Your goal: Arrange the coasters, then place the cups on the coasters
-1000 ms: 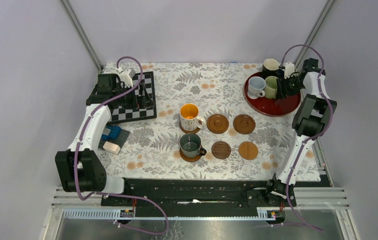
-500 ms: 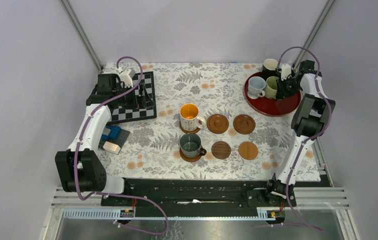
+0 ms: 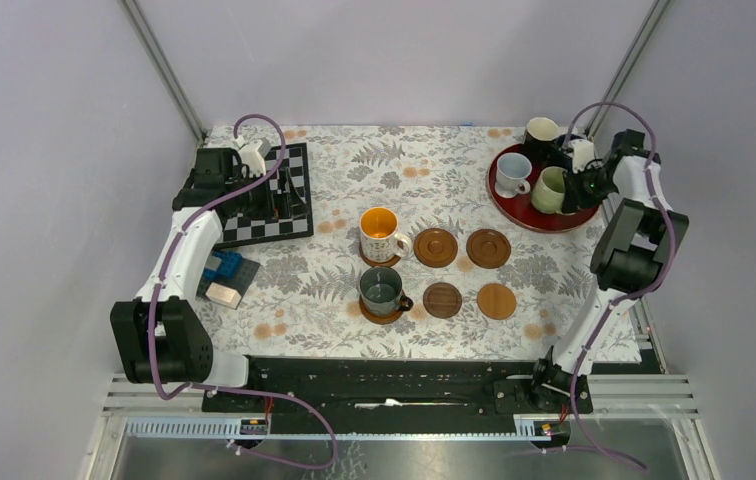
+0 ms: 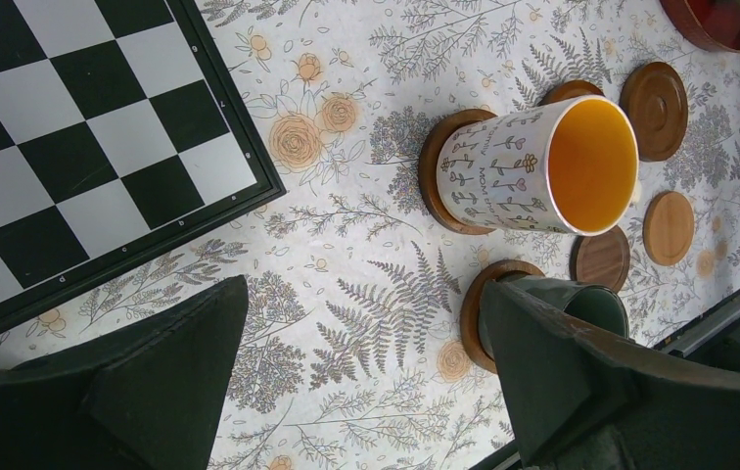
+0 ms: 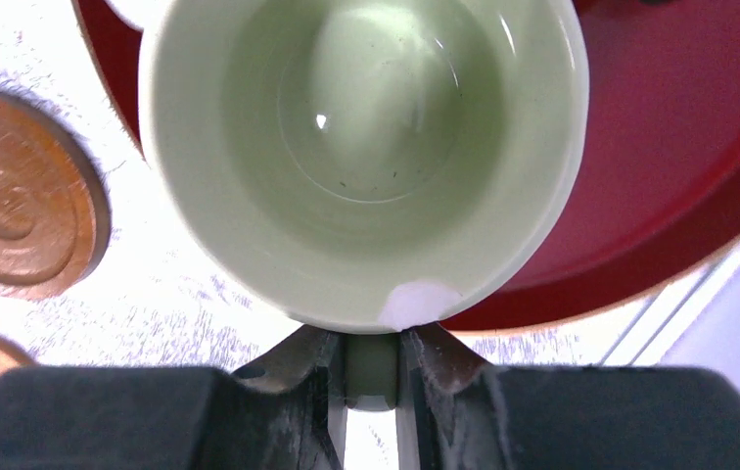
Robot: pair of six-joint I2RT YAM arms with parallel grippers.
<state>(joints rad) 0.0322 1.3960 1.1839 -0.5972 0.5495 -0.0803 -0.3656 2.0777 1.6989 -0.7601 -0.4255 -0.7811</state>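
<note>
Between the closed fingers of the right pincer (image 5: 371, 357) sits the handle of the pale green mug (image 5: 366, 147), cup straight ahead over the red tray (image 5: 679, 176), a coaster (image 5: 14, 211) off to one side. Meanwhile the left pincer (image 4: 361, 294) gapes wide, holding nothing; flowered mug (image 4: 532, 166) ahead, lettering too small to read

floral table (image 3: 404, 165) | holds: chessboard (image 3: 254, 226), red tray (image 3: 544, 220), coasters (image 3: 489, 248)
</note>
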